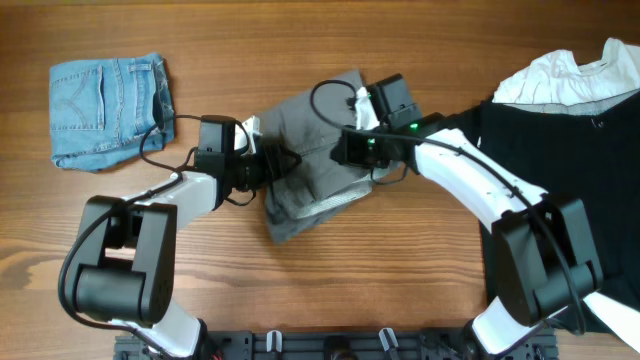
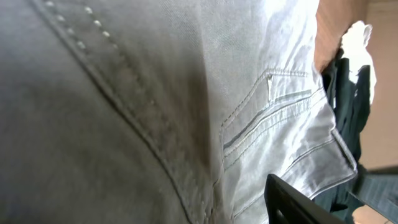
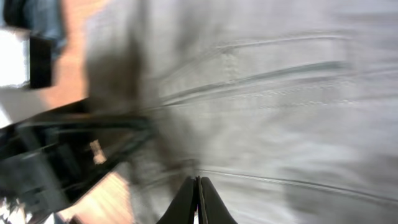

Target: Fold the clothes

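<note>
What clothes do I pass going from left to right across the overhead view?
light-blue denim shorts → grey shorts → black garment. The white garment overlaps the black one, so I leave it out of the order.

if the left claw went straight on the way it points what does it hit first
The grey shorts: the left claw points right into them, and its wrist view is filled with their fabric. How close is hard to judge.
</note>
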{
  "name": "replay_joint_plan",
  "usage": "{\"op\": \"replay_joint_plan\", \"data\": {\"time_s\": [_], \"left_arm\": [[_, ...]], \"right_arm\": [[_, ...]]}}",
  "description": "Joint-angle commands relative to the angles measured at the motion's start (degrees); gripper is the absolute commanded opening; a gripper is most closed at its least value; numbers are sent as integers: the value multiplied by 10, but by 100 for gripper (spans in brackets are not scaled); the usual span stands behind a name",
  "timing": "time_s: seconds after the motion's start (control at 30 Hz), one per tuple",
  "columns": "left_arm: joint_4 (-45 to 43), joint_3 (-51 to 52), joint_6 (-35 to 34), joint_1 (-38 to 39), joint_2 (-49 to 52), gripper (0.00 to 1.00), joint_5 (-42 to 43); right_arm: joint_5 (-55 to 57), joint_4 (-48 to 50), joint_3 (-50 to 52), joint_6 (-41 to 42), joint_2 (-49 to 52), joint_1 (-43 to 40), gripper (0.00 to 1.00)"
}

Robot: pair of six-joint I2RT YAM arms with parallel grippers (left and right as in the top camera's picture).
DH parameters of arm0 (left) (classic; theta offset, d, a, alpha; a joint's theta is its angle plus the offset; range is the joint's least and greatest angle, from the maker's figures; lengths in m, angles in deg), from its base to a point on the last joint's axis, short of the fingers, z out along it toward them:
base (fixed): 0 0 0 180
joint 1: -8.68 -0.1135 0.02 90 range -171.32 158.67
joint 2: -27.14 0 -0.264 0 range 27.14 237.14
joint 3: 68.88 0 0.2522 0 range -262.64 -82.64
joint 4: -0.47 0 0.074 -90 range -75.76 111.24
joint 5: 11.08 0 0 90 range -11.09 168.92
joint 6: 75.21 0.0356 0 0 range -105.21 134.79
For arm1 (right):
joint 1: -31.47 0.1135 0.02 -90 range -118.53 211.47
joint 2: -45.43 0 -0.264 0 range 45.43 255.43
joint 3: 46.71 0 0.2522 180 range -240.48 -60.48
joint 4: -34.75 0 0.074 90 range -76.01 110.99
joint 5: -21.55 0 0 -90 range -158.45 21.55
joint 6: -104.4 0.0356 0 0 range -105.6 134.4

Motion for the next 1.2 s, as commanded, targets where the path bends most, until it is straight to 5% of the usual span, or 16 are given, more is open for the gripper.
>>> {"op": "replay_joint_plan", "data": {"time_s": [0.0, 0.2, 0.57, 0.63, 0.77, 0.87, 1.0, 1.17], "left_arm": [[-5, 14, -13, 2, 25, 67, -23], [-8, 14, -51, 2, 25, 70, -23], [-51, 14, -111, 60, 42, 75, -81], [-52, 14, -119, 70, 48, 70, -99], [-62, 14, -129, 68, 52, 30, -99], [-68, 14, -128, 65, 52, 15, -97], [-95, 12, -29, 65, 48, 8, 16], [-71, 12, -10, 52, 2, 4, 61]], "right_arm": [[44, -2, 4, 38, 19, -3, 4], [97, -39, 4, 120, 65, -3, 4], [69, -48, 4, 117, 121, -3, 4], [69, -52, 4, 117, 121, -3, 4], [62, -56, 4, 97, 121, -3, 4], [54, -66, 4, 80, 118, -3, 4], [54, -91, 4, 65, 91, -10, 5], [53, -145, -12, 14, 3, -30, 4]]}}
